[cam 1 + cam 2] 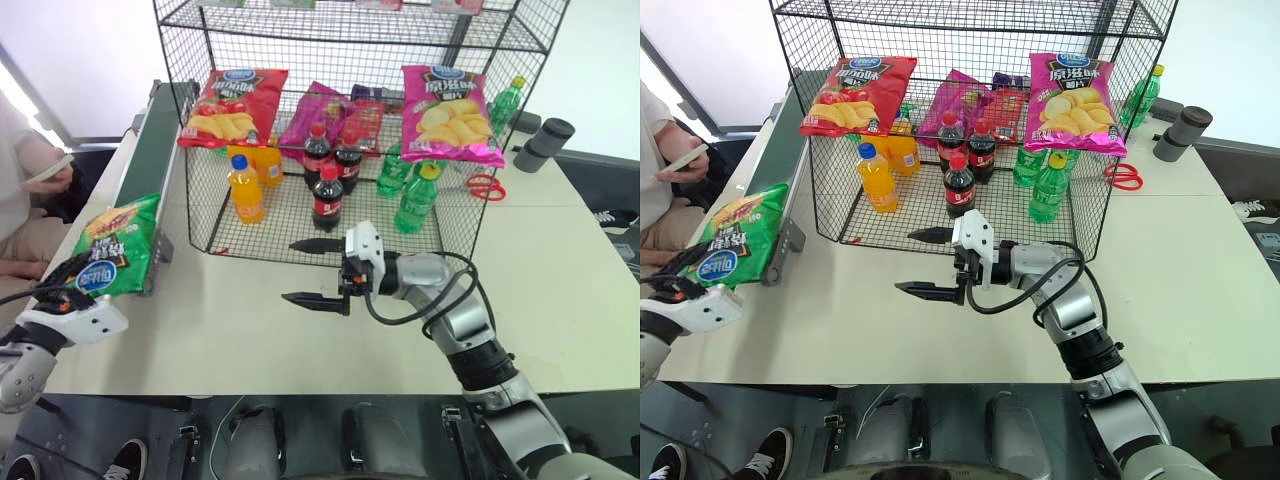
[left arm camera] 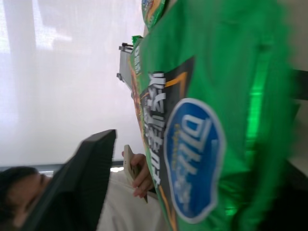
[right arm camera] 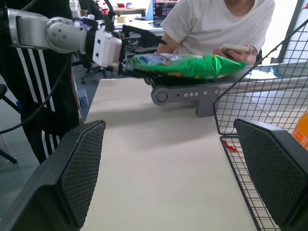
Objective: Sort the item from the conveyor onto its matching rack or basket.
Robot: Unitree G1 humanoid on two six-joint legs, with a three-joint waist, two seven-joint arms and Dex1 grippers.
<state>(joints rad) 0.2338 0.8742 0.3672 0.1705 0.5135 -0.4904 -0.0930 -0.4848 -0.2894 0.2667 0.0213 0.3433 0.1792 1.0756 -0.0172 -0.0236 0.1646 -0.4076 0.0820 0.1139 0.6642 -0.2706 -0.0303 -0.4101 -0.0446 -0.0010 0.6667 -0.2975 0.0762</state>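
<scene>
**Green bag at near end of conveyor — left gripper at its near edge**

The green chip bag [image 1: 118, 248] is seen lying on the near end of the conveyor [image 1: 150, 150], at the left of the table [image 1: 300, 340], its near edge hanging off the belt toward the robot. The left gripper [image 1: 62, 280] is placed right at that near edge; in the right wrist view its black fingers [image 3: 126, 65] appear to bracket the bag's end, but they have not yet closed onto the film. The right gripper [image 1: 315, 272] is held mid-table with fingers spread wide, nothing between them, pointing left toward the bag.

Handling, as judged:
- Light, air-filled, contents brittle — a hard squeeze on the belly should be avoided.
- Glossy film is likely slippery; the puffed body would bulge out of a pinch.
- The flat crimped seam at the near end is the best hold — thin, stiffer, no chips behind it.
- The bag is soft and will sag and swing when lifted by one end, so a slow carry is advised.

The wire rack [image 1: 470, 200] stands at the far side; red [image 1: 235, 105] and pink [image 1: 450, 112] chip bags are already hung on its front.
</scene>
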